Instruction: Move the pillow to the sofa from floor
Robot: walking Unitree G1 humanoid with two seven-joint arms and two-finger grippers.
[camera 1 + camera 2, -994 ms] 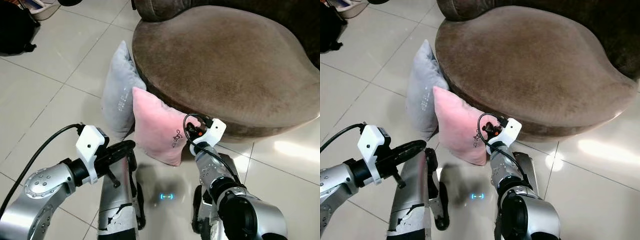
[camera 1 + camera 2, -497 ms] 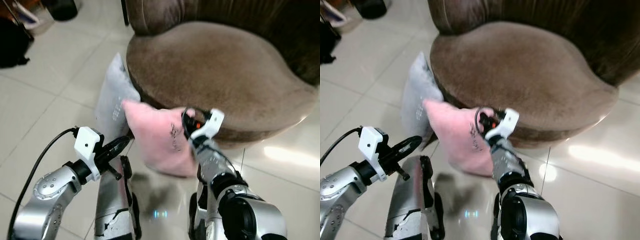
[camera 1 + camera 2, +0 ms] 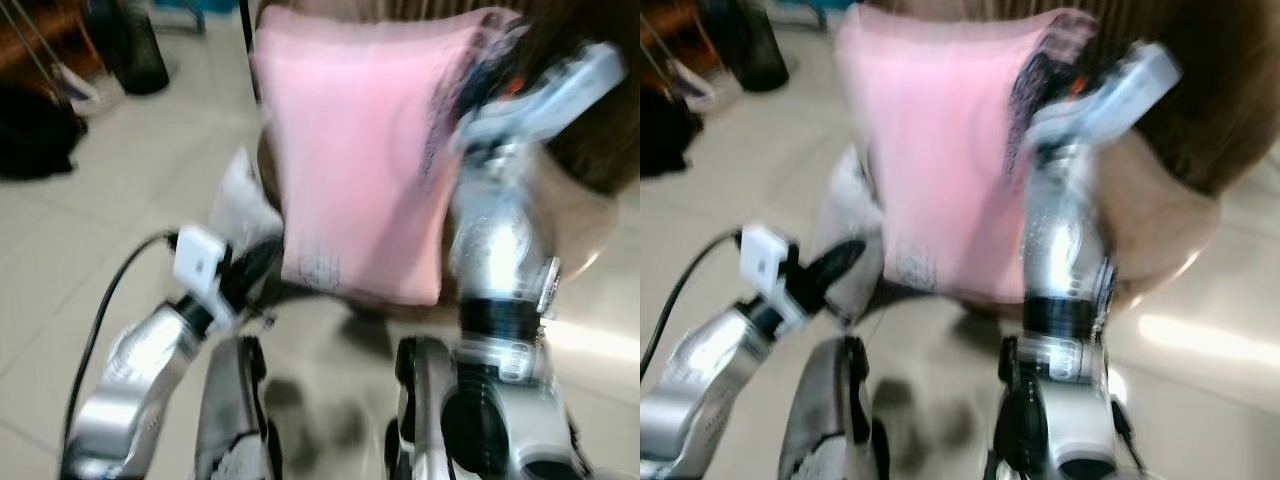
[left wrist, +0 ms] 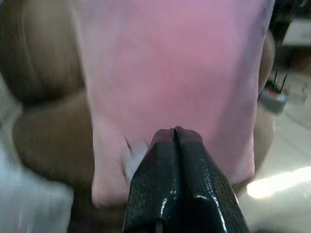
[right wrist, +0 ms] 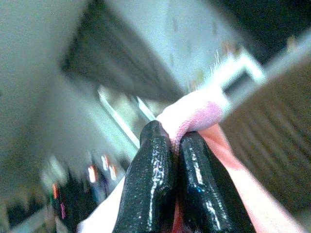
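While it hangs from one pinched corner, I carry the pink pillow (image 3: 360, 160).
My right gripper (image 5: 176, 145) pinches soft, light fabric; left gripper (image 4: 175, 133) pressed together, empty, before the brown sofa (image 4: 43, 141).

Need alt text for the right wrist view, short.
The right gripper, two black fingers shut on a bunched corner of the pink pillow, which hangs below them. The background is blurred and can only partly be made out.

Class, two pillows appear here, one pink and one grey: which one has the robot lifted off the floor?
The pink fabric pillow: it hangs in the air, pinched at a corner by the right gripper, while the grey pillow stays low beside the brown sofa.
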